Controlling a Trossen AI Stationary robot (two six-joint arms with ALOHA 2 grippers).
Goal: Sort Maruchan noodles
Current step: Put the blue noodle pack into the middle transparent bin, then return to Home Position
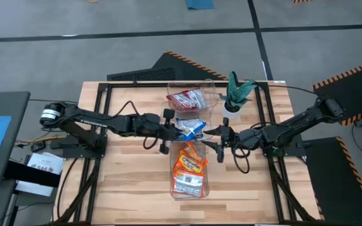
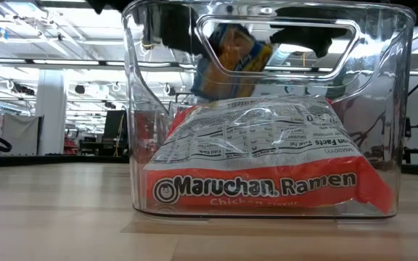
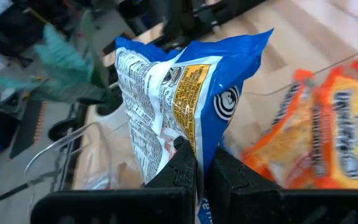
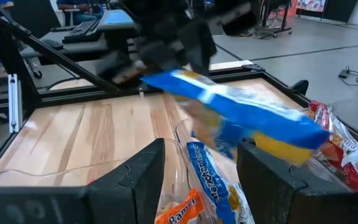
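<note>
Three clear bins stand in a row down the table's middle. The far bin [image 1: 201, 88] holds red packets [image 1: 185, 99], and the near bin [image 1: 205, 182] holds orange packets [image 1: 189, 168]. My left gripper [image 1: 173, 130] is shut on a blue-and-white packet [image 1: 191, 128] over the middle bin. That blue packet [image 4: 229, 115] shows in the air in the right wrist view. My right gripper [image 1: 222, 143] is open just right of the bins, touching nothing. Another blue packet [image 4: 209, 177] lies below it in a bin. In the low view an orange packet [image 2: 267, 174] fills the near bin. My left gripper [image 3: 202, 160] pinches the blue packet by one end edge [image 3: 199, 140] between its two fingers, coming level from the table's left. The packet [image 3: 185, 93] sticks out past the fingertips, lifted clear above the bins.
A green plant in a white pot [image 1: 236, 95] stands right of the far bin, close to my right arm. A black frame [image 1: 105, 94] runs around the wooden table top. Bare wood [image 1: 131, 182] lies left and right of the bins.
</note>
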